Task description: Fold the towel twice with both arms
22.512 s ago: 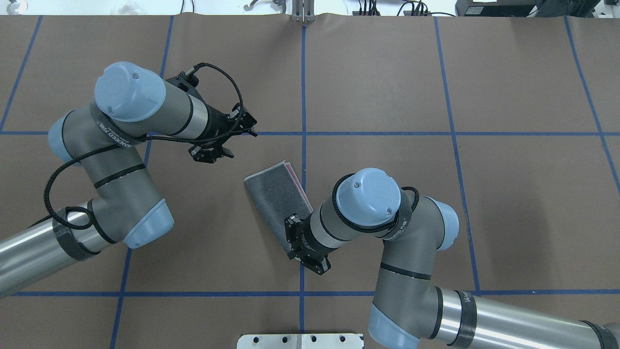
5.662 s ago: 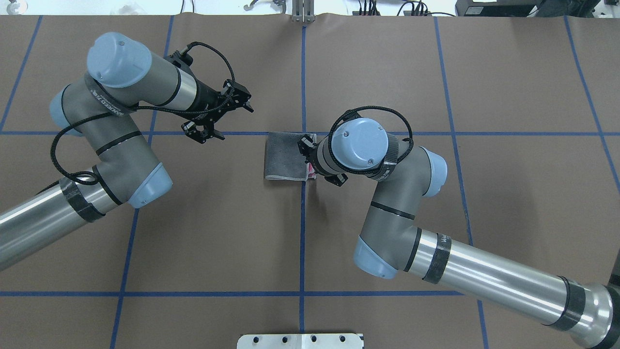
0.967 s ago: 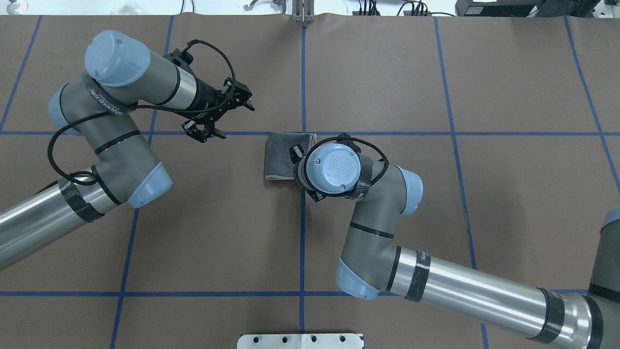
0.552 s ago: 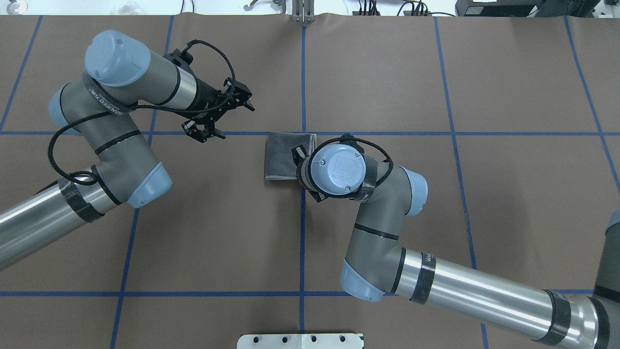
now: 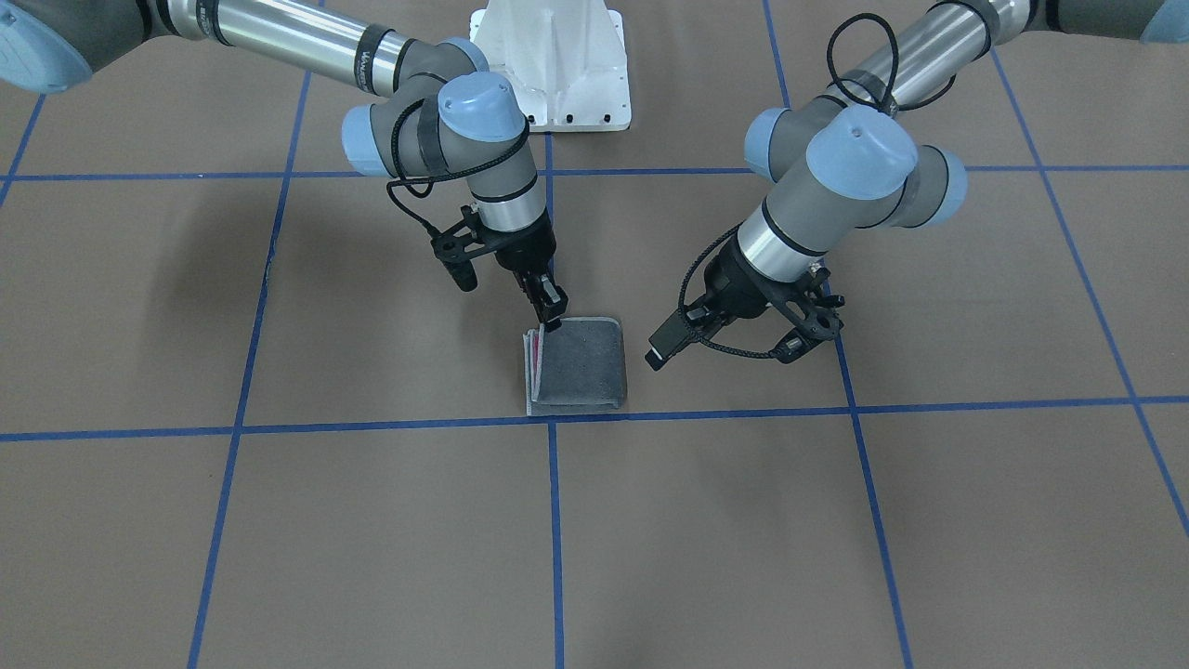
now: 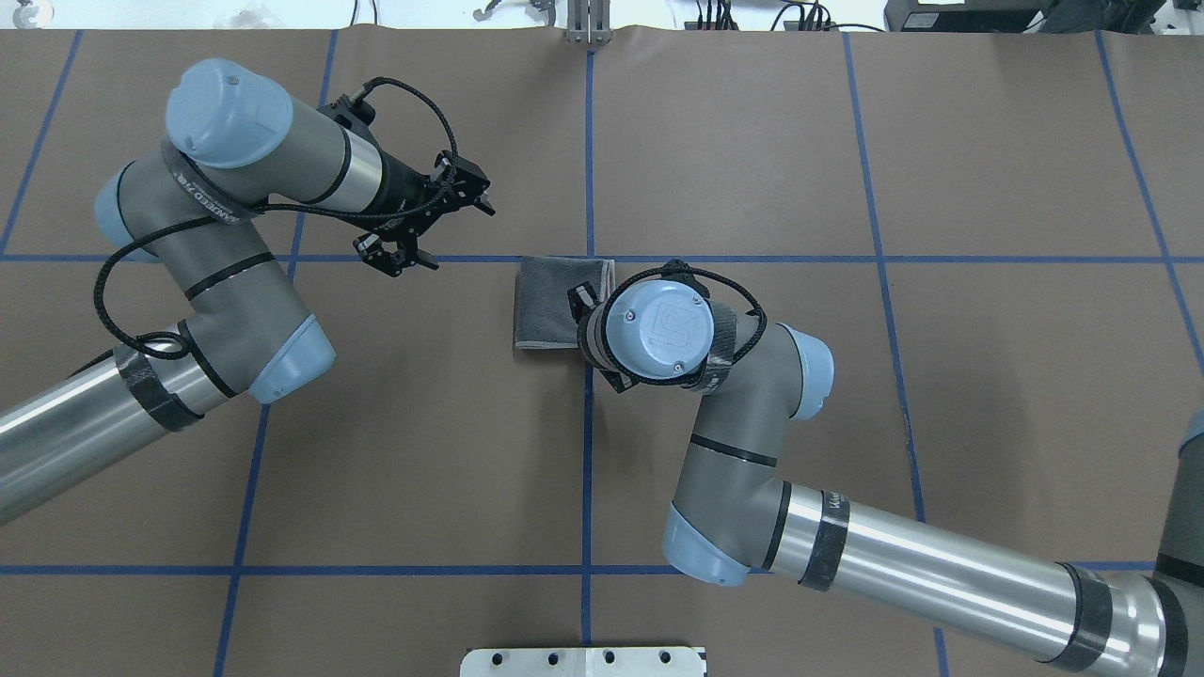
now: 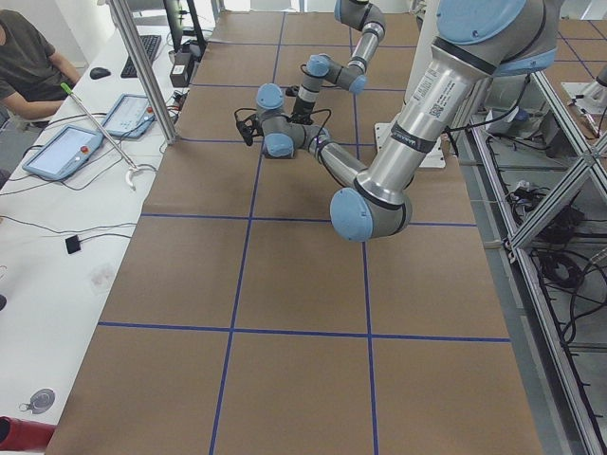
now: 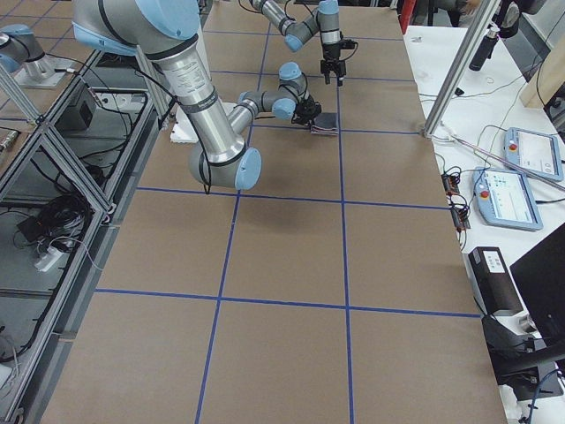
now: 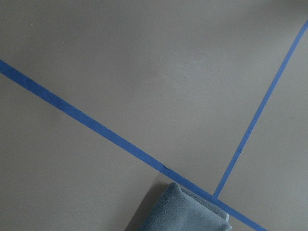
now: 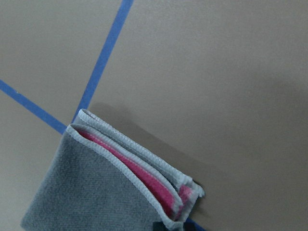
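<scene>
Found left gripper (image 6: 467, 193), fingers apart, over brown paper (image 6: 734, 141) by a blue tape line (image 6: 489, 259), then towel (image 6: 546, 301) flat where two such lines cross, grey up, near-square, stacked hems toward the robot's right, corner touched by right gripper (image 5: 555, 323), fingers seemingly together.

Robotics lab: taped-grid table (image 6: 423, 470), teach pendant (image 8: 530, 152).

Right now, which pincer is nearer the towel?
Right. The right pincer is at the towel's robot-side corner; the left pincer hangs off its opposite edge, clearly apart.
</scene>
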Controlling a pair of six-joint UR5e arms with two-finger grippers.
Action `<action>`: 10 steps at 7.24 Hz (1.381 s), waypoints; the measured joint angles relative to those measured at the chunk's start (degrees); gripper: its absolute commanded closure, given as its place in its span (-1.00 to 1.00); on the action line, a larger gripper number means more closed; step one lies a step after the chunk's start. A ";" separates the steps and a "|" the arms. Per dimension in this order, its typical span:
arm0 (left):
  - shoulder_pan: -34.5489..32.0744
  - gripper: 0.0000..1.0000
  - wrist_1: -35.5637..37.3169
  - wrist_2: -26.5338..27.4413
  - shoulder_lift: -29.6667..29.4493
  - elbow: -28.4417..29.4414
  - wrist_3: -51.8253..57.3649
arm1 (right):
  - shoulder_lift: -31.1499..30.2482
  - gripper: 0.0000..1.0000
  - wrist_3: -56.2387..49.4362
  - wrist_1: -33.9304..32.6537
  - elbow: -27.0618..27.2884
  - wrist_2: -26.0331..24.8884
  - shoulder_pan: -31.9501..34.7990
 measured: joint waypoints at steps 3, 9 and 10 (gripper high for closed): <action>0.03 -0.97 -0.01 0.05 -0.04 0.09 -0.07 | 0.19 0.95 -0.98 -0.69 0.29 0.08 0.49; 0.03 -0.97 0.00 0.05 -0.78 0.58 -0.89 | 0.04 0.95 -2.83 -2.41 1.17 0.79 1.73; 0.03 -0.97 0.02 0.05 -0.80 0.58 -0.92 | -0.06 0.95 -2.84 -2.55 1.37 0.92 1.84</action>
